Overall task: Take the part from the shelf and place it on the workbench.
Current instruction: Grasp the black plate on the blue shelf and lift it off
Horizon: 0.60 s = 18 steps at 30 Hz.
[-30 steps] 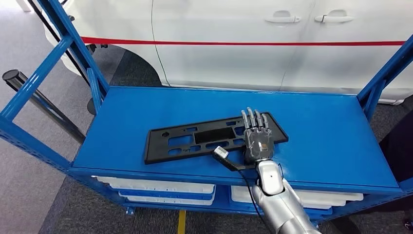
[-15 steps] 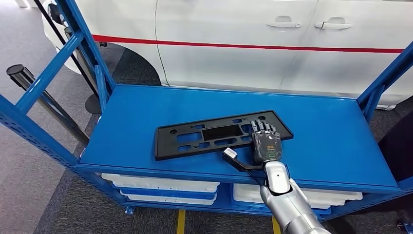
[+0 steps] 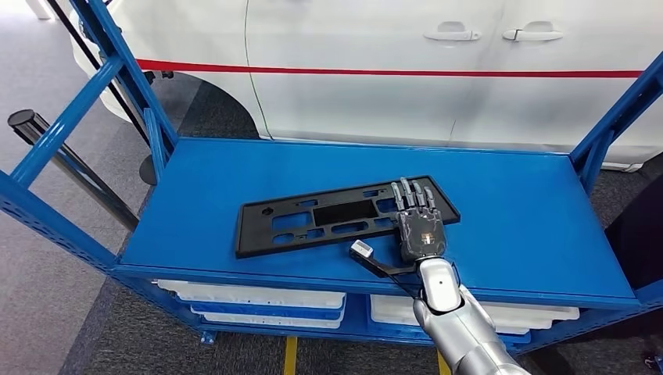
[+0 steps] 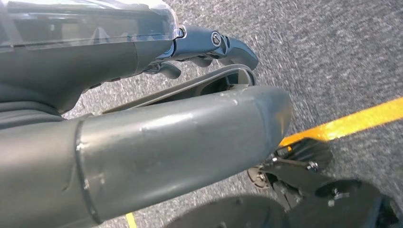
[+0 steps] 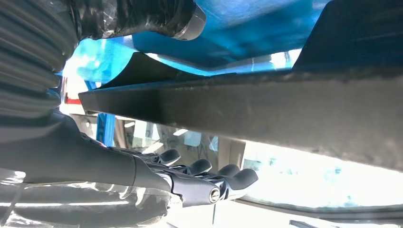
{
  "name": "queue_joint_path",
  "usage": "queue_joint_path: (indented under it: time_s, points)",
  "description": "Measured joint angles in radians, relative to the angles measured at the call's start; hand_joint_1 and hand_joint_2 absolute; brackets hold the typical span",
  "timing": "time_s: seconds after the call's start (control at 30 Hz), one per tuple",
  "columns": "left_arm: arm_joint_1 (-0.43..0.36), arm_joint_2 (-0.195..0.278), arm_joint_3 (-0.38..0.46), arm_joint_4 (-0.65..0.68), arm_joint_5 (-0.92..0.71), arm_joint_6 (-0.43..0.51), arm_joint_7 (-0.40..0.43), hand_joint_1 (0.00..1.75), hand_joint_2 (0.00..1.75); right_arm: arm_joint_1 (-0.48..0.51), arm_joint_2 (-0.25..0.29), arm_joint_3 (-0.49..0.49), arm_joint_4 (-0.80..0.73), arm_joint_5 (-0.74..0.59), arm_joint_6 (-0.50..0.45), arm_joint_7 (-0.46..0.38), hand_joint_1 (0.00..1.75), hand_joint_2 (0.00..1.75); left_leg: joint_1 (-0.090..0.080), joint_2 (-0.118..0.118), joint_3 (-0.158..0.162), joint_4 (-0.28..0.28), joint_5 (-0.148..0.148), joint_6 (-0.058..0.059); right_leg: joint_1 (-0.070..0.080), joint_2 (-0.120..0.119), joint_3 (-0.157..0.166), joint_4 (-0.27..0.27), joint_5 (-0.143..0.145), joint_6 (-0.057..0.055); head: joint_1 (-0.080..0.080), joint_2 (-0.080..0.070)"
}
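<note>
Right hand (image 3: 421, 226) over the right end of the black part (image 3: 328, 216) on the blue shelf (image 3: 532, 226).

The part lies flat on the top shelf level, long axis running left to right, near the front edge. The right hand hovers just above its right end with fingers extended across the surface; it does not grip the edge. The left hand (image 4: 204, 45) hangs above grey floor (image 4: 332, 57) with a yellow line (image 4: 351, 121), fingers loosely curled, holding nothing. A white car (image 3: 438, 70) stands behind the shelf.

From the head we looked forward and down on the shelf (image 3: 508, 203); our right wrist camera sat close against it (image 5: 247, 28); our left faced the floor (image 4: 342, 57).
</note>
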<state>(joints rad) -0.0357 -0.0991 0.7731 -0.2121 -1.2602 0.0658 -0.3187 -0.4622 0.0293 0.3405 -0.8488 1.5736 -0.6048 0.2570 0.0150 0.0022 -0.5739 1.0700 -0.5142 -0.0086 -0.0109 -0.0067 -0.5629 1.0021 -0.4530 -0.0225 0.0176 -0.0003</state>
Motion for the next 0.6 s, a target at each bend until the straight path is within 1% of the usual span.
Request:
queue_joint_path:
  time_s: [0.07,0.1,0.13,0.17,0.2,0.23,0.27,0.3,0.33,0.37,0.43,0.47,0.5,0.53,0.57,0.6]
  points:
    - [0.001,-0.001,0.001,0.000,0.000,-0.001,0.000,0.00,0.00,0.000,0.002,0.014,-0.001,0.000,0.001,0.003,0.00,1.75,0.002,0.000,-0.061,0.133,-0.067,-0.008,0.000,-0.004,-0.002,0.000,0.001,-0.004,0.000,0.000]
    - [0.002,-0.001,0.002,0.000,0.000,-0.001,-0.001,0.00,0.00,0.000,0.003,0.019,-0.001,0.000,0.002,0.004,0.00,1.75,0.003,0.000,-0.088,0.191,-0.087,-0.011,0.001,-0.004,-0.003,0.000,0.001,-0.005,0.000,0.000]
    - [0.003,-0.001,0.003,0.000,-0.001,-0.001,-0.001,0.00,0.00,0.000,0.003,0.023,-0.002,0.000,0.002,0.005,0.00,1.75,0.003,0.000,-0.100,0.216,-0.087,-0.012,0.001,-0.005,-0.003,0.000,0.000,-0.005,0.000,0.000]
    - [0.004,-0.001,0.003,0.000,-0.001,-0.001,-0.001,0.00,0.00,0.000,0.003,0.027,-0.002,0.000,0.003,0.005,0.00,1.75,0.004,0.000,-0.092,0.202,-0.067,-0.013,0.001,-0.004,-0.001,0.001,0.000,-0.004,0.000,0.000]
    - [0.004,-0.001,0.003,0.000,-0.001,-0.001,-0.001,0.00,0.00,0.000,0.003,0.029,-0.002,0.000,0.003,0.006,0.00,1.75,0.005,0.000,-0.065,0.148,-0.032,-0.012,0.000,-0.004,0.000,0.002,-0.001,-0.003,0.000,0.000]
    - [0.004,-0.001,0.004,0.000,-0.001,-0.001,-0.001,0.00,0.00,-0.001,0.003,0.030,-0.002,0.000,0.003,0.006,0.00,1.75,0.006,0.000,-0.029,0.072,0.004,-0.010,0.000,-0.004,0.002,0.003,-0.003,0.000,0.000,0.000]
    - [0.004,-0.001,0.004,0.000,-0.001,-0.001,-0.001,0.00,0.00,-0.001,0.003,0.031,-0.002,0.000,0.004,0.006,0.00,1.75,0.005,0.000,0.003,0.005,0.027,-0.007,0.001,-0.003,0.002,0.006,-0.004,0.004,0.000,0.000]
    - [0.003,-0.001,0.004,0.000,-0.001,-0.001,-0.001,0.00,0.00,-0.001,0.003,0.032,-0.002,0.000,0.004,0.007,0.00,1.75,0.003,0.000,0.025,-0.042,0.040,-0.002,0.003,-0.002,0.001,0.008,-0.005,0.009,0.000,0.000]
    - [0.003,-0.001,0.004,0.000,-0.001,-0.001,-0.001,0.00,0.00,-0.001,0.003,0.032,-0.002,0.000,0.004,0.007,0.00,1.75,0.001,0.000,0.034,-0.064,0.042,0.003,0.004,-0.001,-0.001,0.008,-0.005,0.015,0.000,0.000]
    - [0.003,-0.002,0.004,0.000,-0.001,-0.002,-0.001,0.00,0.00,-0.001,0.003,0.032,-0.002,0.000,0.005,0.008,0.00,1.75,-0.001,0.000,0.035,-0.066,0.040,0.008,0.006,0.001,-0.002,0.008,-0.003,0.021,0.000,0.000]
    - [0.004,-0.002,0.005,0.000,-0.001,-0.002,-0.002,0.00,0.00,-0.001,0.002,0.032,-0.002,0.000,0.005,0.008,0.00,1.75,0.001,0.001,0.035,-0.070,0.047,0.022,0.004,0.003,-0.003,0.010,-0.005,0.032,0.000,0.000]
    - [0.004,-0.002,0.005,0.000,-0.001,-0.002,-0.002,0.00,0.00,-0.001,0.002,0.032,-0.002,0.000,0.006,0.008,0.00,1.75,0.002,0.003,0.035,-0.073,0.050,0.029,0.003,0.004,-0.010,0.026,-0.018,0.037,0.001,0.000]
    - [0.003,-0.003,0.005,0.000,-0.001,-0.002,-0.002,0.00,0.00,0.000,0.002,0.034,-0.002,0.000,0.007,0.008,0.00,1.75,0.004,0.004,0.034,-0.076,0.054,0.037,0.002,0.006,-0.026,0.062,-0.043,0.042,0.001,0.000]
    - [0.002,-0.003,0.005,0.000,-0.002,-0.002,-0.002,0.00,0.00,0.000,0.002,0.036,-0.002,0.000,0.008,0.008,0.00,1.75,0.004,0.006,0.031,-0.077,0.056,0.041,0.000,0.006,-0.054,0.120,-0.077,0.046,0.001,0.000]
    - [0.002,-0.003,0.005,0.000,-0.004,-0.002,-0.001,0.00,0.00,0.000,0.002,0.042,-0.002,0.000,0.009,0.008,0.00,1.75,0.003,0.006,0.028,-0.077,0.056,0.045,-0.001,0.006,-0.088,0.191,-0.112,0.049,0.001,0.000]
    - [0.002,-0.003,0.006,0.000,-0.005,-0.002,-0.001,0.00,0.00,0.000,0.002,0.049,-0.002,0.000,0.011,0.009,0.00,1.75,0.003,0.007,0.026,-0.077,0.057,0.046,-0.001,0.006,-0.119,0.255,-0.135,0.051,0.000,0.000]
